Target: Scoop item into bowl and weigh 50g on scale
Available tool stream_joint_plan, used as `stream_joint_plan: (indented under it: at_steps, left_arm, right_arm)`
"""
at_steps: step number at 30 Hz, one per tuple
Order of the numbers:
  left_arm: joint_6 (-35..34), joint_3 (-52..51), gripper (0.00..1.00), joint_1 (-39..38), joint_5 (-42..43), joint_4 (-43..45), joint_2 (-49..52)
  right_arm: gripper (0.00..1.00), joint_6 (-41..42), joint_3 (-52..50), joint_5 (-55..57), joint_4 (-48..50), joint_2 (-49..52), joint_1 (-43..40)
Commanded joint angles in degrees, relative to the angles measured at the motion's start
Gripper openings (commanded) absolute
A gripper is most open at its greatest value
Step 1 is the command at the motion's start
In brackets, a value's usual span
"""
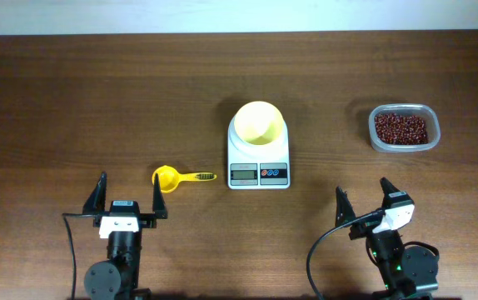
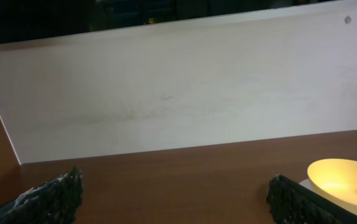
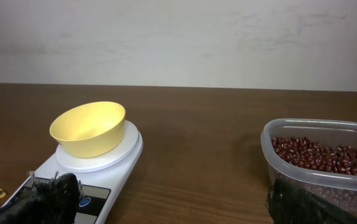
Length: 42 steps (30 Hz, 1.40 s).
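- While left gripper (image 1: 131, 188) and right gripper (image 1: 362, 189) hang wide open, empty, scooping looks unstarted;
- next should be grasping the scoop (image 1: 176, 177) left of the scale (image 1: 258, 163).

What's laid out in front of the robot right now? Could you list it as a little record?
scale: white, red and blue buttons at its front
bowl: pale yellow, empty, sitting on the scale
beans: red-brown, heaped in a clear tub to the right
scoop: yellow, lying left of the scale, untouched
left gripper: open, holding nothing
right gripper: open, holding nothing
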Motion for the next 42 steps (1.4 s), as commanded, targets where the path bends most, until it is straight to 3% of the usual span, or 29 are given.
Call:
stream_joint_plan:
  at_steps: [1, 13, 21, 26, 36, 42]
  left_arm:
    - [-0.7, -0.1, 0.99, -0.2, -0.7, 1.6, -0.5]
    - [-0.7, -0.1, 0.99, -0.2, -0.6, 2.1, -0.2]
    - [-0.7, 0.2, 0.99, -0.2, -0.7, -2.8, -0.2]
    - [-0.7, 5.5, 0.99, -0.2, -1.4, -10.9, 1.9]
    - [-3.9, 28.2, 0.99, -0.2, -4.6, -23.2, 26.9]
    - [-6.8, 48.3, 0.99, -0.2, 3.5, -32.4, 50.3]
  right_arm:
    - [0.99, 0.2, -0.5, 0.5, -0.2, -0.4, -0.1]
    - [0.99, 0.2, -0.5, 0.5, -0.2, -0.4, -0.1]
    - [0.99, 0.2, -0.5, 0.5, -0.2, -0.4, -0.1]
    - [0.99, 0.2, -0.5, 0.5, -0.2, -0.4, -0.1]
    - [0.99, 0.2, -0.5, 0.5, -0.2, -0.4, -0.1]
    - [0.99, 0.2, -0.5, 0.5, -0.2, -0.4, -0.1]
